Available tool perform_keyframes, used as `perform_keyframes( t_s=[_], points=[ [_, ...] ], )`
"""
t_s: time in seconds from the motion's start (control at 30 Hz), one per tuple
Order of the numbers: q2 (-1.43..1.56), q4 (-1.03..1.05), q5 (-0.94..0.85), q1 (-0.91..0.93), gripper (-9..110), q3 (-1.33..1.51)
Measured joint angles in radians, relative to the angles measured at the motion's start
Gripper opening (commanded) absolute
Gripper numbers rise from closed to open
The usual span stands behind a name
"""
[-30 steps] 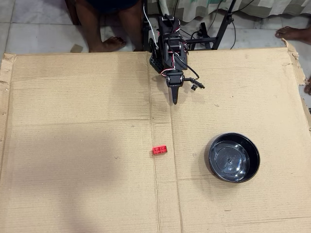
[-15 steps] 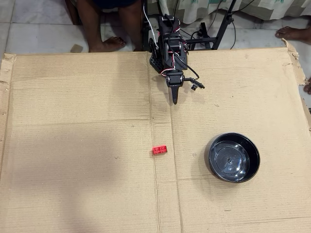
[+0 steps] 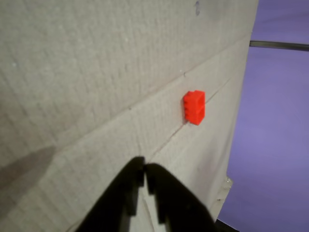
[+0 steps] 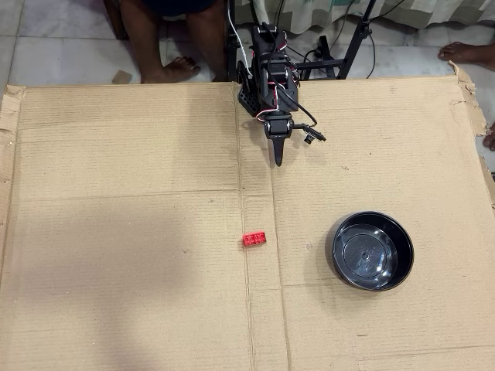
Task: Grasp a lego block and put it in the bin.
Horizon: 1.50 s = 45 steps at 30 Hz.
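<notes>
Black bin (image 4: 373, 250) only overhead, beyond wrist view.

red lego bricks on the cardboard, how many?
1. The small red plastic lego brick lies on a cardboard fold line, left of the black bowl in the overhead view. None appears hidden.

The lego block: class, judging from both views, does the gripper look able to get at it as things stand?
Probably yes. The lego block lies alone on bare cardboard, with nothing between it and the shut gripper; the bin sits well aside.
</notes>
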Motion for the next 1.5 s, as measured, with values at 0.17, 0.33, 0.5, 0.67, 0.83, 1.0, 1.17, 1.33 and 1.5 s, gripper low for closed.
perform_keyframes(
  t_s=[0.17,0.33,0.5,0.67,0.83,1.0,1.17,1.33,1.5],
  points=[
    [0.000,0.000,0.000,0.000,1,0.000],
    [0.000,0.000,0.000,0.000,1,0.000],
    [-0.003,0.000,0.000,0.000,1,0.000],
    [-0.006,0.000,0.000,0.000,1,0.000],
    [-0.046,0.000,0.000,0.002,1,-0.031],
    [-0.242,0.000,0.000,0.002,1,-0.175],
    [-0.518,-0.003,0.006,0.002,1,-0.380],
    [-0.753,-0.002,0.006,0.003,1,-0.598],
    [-0.937,-0.002,0.006,0.025,1,-0.779]
  ],
)
